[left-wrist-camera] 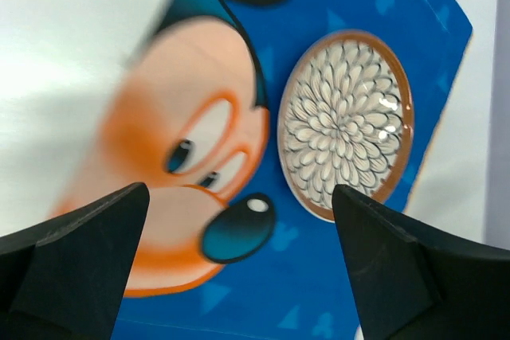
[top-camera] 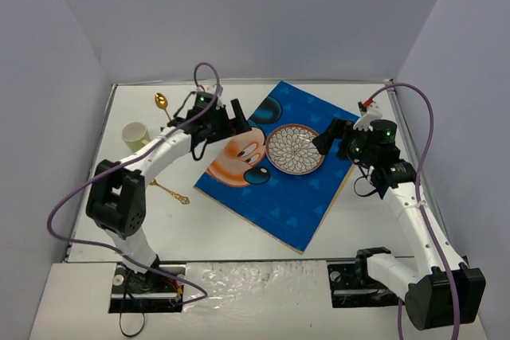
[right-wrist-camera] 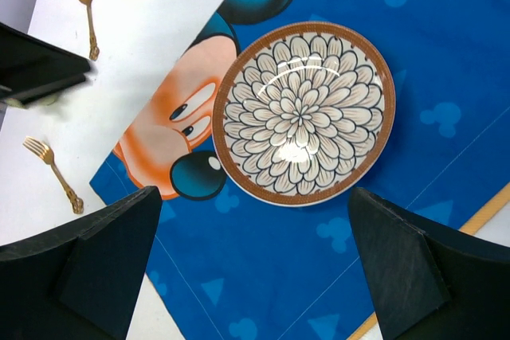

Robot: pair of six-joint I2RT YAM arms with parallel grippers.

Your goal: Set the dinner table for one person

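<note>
The white dinner table [top-camera: 199, 228] carries a blue cartoon-mouse placemat [top-camera: 279, 197], set at an angle. A round plate [top-camera: 295, 149] with a brown rim and a petal pattern lies on the mat; it also shows in the left wrist view [left-wrist-camera: 347, 121] and the right wrist view [right-wrist-camera: 303, 113]. My left gripper [top-camera: 239, 123] hovers open and empty over the mat's left part, just left of the plate [left-wrist-camera: 239, 197]. My right gripper [top-camera: 328, 134] hovers open and empty at the plate's right side [right-wrist-camera: 255, 197].
A gold spoon [top-camera: 162, 103] lies at the back left, and a gold fork [top-camera: 171, 192] lies left of the mat. A pale cup [top-camera: 135, 134] stands near the left edge. Grey walls enclose the table on three sides.
</note>
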